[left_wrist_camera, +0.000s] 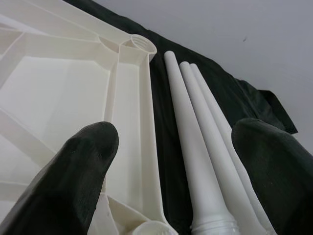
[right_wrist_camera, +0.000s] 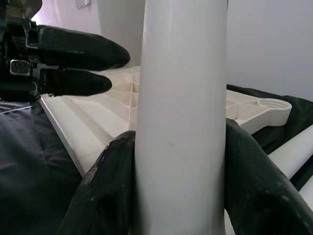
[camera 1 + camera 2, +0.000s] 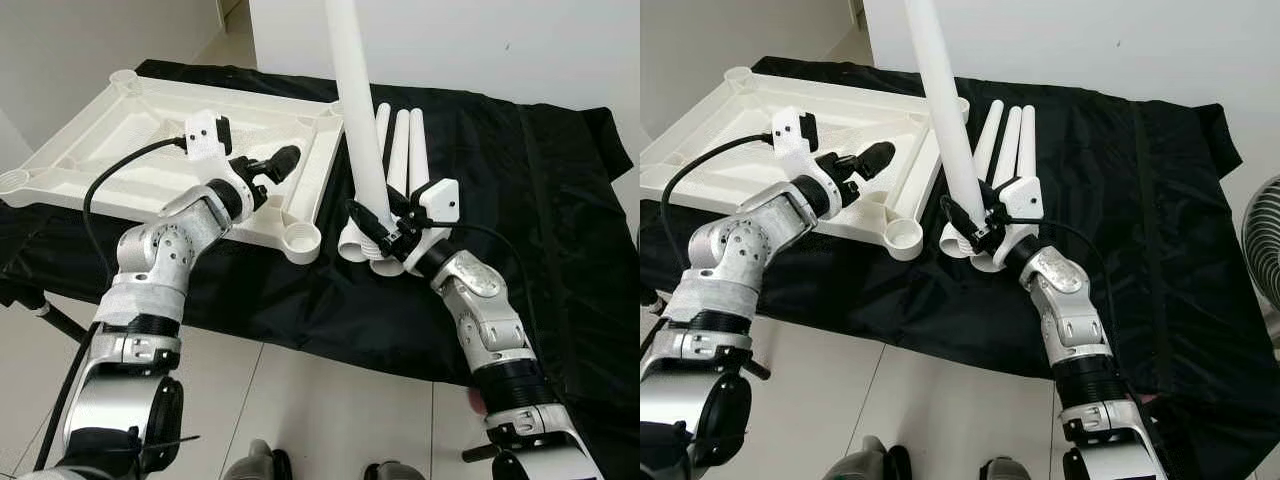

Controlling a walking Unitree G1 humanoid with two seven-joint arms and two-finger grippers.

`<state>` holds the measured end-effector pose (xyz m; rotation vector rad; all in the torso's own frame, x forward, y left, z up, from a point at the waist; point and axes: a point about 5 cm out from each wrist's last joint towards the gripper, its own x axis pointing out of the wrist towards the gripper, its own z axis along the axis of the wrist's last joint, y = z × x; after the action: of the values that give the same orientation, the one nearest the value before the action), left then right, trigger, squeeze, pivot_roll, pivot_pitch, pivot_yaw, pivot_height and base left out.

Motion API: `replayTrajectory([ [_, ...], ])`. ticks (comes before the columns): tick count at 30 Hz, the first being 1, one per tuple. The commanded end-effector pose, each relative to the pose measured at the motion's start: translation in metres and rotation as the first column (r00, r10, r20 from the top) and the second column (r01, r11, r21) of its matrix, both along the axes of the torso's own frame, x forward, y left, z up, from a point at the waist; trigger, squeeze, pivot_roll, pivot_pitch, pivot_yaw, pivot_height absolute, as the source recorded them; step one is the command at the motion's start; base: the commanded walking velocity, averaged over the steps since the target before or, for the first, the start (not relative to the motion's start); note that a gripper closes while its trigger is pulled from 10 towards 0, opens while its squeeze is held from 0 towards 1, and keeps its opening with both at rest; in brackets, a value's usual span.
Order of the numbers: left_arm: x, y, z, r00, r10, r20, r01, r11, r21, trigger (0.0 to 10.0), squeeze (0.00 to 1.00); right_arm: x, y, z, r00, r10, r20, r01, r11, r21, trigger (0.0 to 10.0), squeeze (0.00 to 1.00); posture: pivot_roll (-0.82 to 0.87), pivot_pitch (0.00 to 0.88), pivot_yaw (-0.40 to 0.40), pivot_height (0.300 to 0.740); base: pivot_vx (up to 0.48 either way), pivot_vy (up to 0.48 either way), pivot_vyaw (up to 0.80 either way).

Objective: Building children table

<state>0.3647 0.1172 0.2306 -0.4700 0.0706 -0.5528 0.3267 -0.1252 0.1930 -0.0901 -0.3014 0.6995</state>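
My right gripper (image 3: 375, 228) has its fingers clamped on a table leg (image 3: 358, 110), upright beside the upturned tabletop (image 3: 150, 150). Left gripper (image 3: 283, 160), fingers wide, hovers over its edge. Next, I'd seat the leg in the near corner socket (image 3: 300, 238).

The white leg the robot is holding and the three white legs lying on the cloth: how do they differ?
The held leg stands nearly upright, tilted, with the right gripper shut on its lower part; the three loose legs lie flat, side by side on the black cloth beside the tabletop. The held one is gripped; nothing grips the loose ones. All are plain white, tapered tubes. The left gripper is open over the tabletop's edge.
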Motion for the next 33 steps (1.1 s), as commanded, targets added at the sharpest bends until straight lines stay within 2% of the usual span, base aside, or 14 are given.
replayTrajectory([
  [1, -0.012, -0.011, -0.001, 0.962, -0.253, 0.099, 0.257, 0.966, -0.031, 10.0, 0.0, -0.003, 0.001, 0.003, 0.999, 0.007, 0.031, -0.008, 1.0, 0.023, 10.0, 0.0, -0.14, 0.069, 0.11, 0.74, 0.0, 0.0, 0.0],
  [7, -0.013, -0.011, -0.002, 0.962, -0.255, 0.094, 0.259, 0.965, -0.033, 10.0, 0.0, -0.003, 0.002, 0.003, 0.999, 0.008, 0.034, -0.008, 1.0, 0.025, 10.0, 0.0, -0.14, 0.068, 0.111, 0.74, 0.0, 0.0, 0.0],
  [9, -0.025, -0.024, -0.006, 0.94, -0.325, 0.107, 0.326, 0.945, 0.012, 10.0, 0.0, -0.002, 0.005, 0.001, 1.0, 0.015, 0.027, -0.016, 1.0, 0.027, 10.0, 0.0, -0.12, 0.064, 0.102, 0.74, 0.0, 0.0, 0.0],
  [13, -0.032, -0.032, -0.004, 0.918, -0.371, 0.138, 0.37, 0.929, 0.034, 10.0, 0.0, -0.001, 0.007, 0.0, 0.999, 0.023, 0.023, -0.024, 0.999, 0.033, 10.0, 0.0, -0.12, 0.064, 0.102, 0.74, 0.0, 0.0, 0.0],
  [16, -0.033, -0.036, -0.003, 0.915, -0.379, 0.138, 0.381, 0.925, 0.014, 10.0, 0.0, -0.001, 0.01, 0.0, 0.999, 0.03, 0.021, -0.03, 0.999, 0.036, 10.0, 0.0, -0.11, 0.064, 0.1, 0.74, 0.0, 0.0, 0.0],
  [19, -0.038, -0.045, -0.012, 0.911, -0.393, 0.128, 0.389, 0.92, 0.056, 10.0, 0.0, -0.002, 0.012, -0.003, 0.999, 0.03, 0.016, -0.03, 0.999, 0.037, 10.0, 0.0, -0.11, 0.066, 0.1, 0.74, 0.0, 0.0, 0.0],
  [25, -0.041, -0.05, -0.017, 0.913, -0.383, 0.141, 0.373, 0.923, 0.096, 10.0, 0.0, -0.005, 0.012, -0.009, 1.0, 0.023, -0.005, -0.023, 0.998, 0.056, 10.0, 0.0, -0.12, 0.074, 0.098, 0.74, 0.0, 0.0, 0.0],
  [29, -0.047, -0.053, -0.004, 0.885, -0.417, 0.207, 0.404, 0.909, 0.102, 10.0, 0.0, -0.007, 0.01, -0.016, 1.0, 0.007, -0.029, -0.005, 0.997, 0.072, 10.0, 0.0, -0.12, 0.074, 0.091, 0.74, 0.0, 0.0, 0.0],
  [33, -0.049, -0.052, 0.002, 0.873, -0.43, 0.229, 0.421, 0.903, 0.089, 10.0, 0.0, -0.005, 0.007, -0.017, 0.999, -0.019, -0.038, 0.022, 0.996, 0.088, 10.0, 0.0, -0.12, 0.072, 0.092, 0.74, 0.0, 0.0, 0.0],
])
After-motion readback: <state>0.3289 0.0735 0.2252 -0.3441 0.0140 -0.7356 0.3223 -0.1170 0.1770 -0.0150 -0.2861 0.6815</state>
